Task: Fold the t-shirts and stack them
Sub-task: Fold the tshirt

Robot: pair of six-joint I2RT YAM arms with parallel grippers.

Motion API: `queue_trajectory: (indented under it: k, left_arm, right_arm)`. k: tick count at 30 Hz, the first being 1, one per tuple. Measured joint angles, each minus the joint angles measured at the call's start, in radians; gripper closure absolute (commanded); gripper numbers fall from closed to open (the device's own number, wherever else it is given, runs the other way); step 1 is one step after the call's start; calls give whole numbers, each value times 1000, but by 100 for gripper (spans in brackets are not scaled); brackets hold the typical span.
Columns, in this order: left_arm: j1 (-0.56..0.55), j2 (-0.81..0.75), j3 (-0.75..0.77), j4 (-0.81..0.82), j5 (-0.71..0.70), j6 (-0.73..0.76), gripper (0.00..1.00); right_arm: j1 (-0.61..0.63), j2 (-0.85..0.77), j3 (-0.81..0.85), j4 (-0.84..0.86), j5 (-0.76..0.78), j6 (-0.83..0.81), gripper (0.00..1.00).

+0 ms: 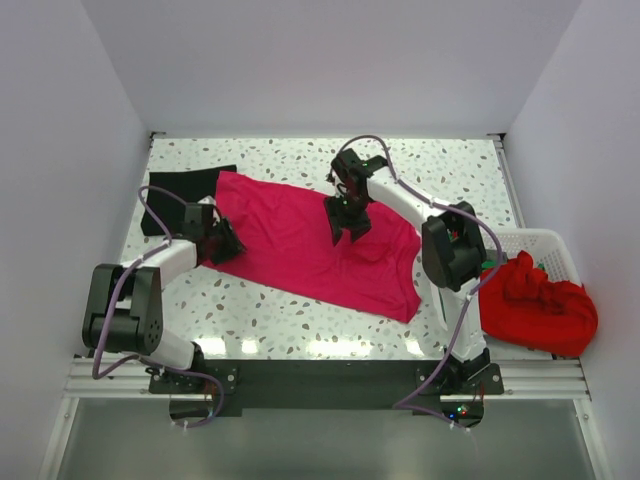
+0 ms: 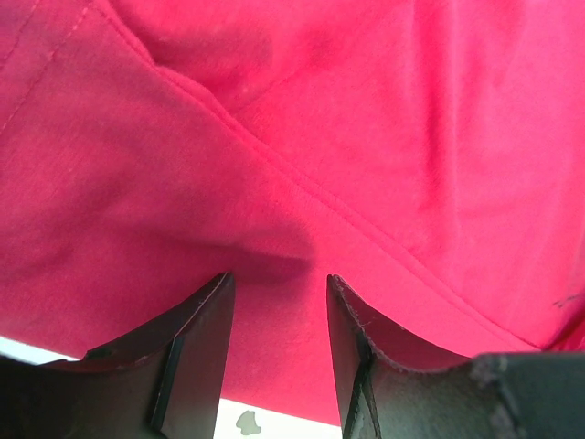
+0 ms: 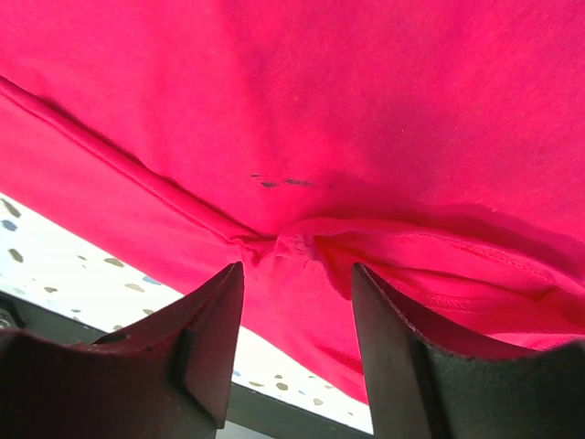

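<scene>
The magenta-pink t-shirt [image 1: 300, 245] lies spread across the middle of the table. A black t-shirt [image 1: 180, 190] lies at the back left, partly under the pink one's corner. My left gripper [image 1: 230, 247] is open at the pink shirt's left edge; in the left wrist view [image 2: 279, 279] its jaws straddle flat pink cloth [image 2: 292, 137] with a seam. My right gripper [image 1: 346, 236] is open over the shirt's back middle; in the right wrist view [image 3: 297, 270] its jaws stand apart over a puckered seam junction [image 3: 283, 242]. Neither holds anything.
A white lattice basket [image 1: 548, 243] stands at the right edge, with a bunched red t-shirt [image 1: 535, 300] on its near side and a bit of green cloth [image 1: 490, 266] beside it. White walls enclose the speckled table [image 1: 450, 170].
</scene>
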Motion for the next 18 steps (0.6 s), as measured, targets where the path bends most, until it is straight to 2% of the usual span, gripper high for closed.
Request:
queue_trajectory:
  k: [4, 8, 14, 18]
  left_arm:
    - [0, -27, 0, -58, -22, 3, 48]
    - [0, -61, 1, -128, -40, 8, 48]
    - [-2, -63, 34, -146, -39, 9, 47]
    - [-3, -3, 54, -108, -11, 9, 47]
  right_arm:
    - [0, -21, 31, -15, 9, 5, 38]
    - [0, -104, 12, -23, 19, 16, 37]
    - [0, -325, -224, 22, 13, 42, 37]
    - [0, -345, -372, 53, -3, 55, 37]
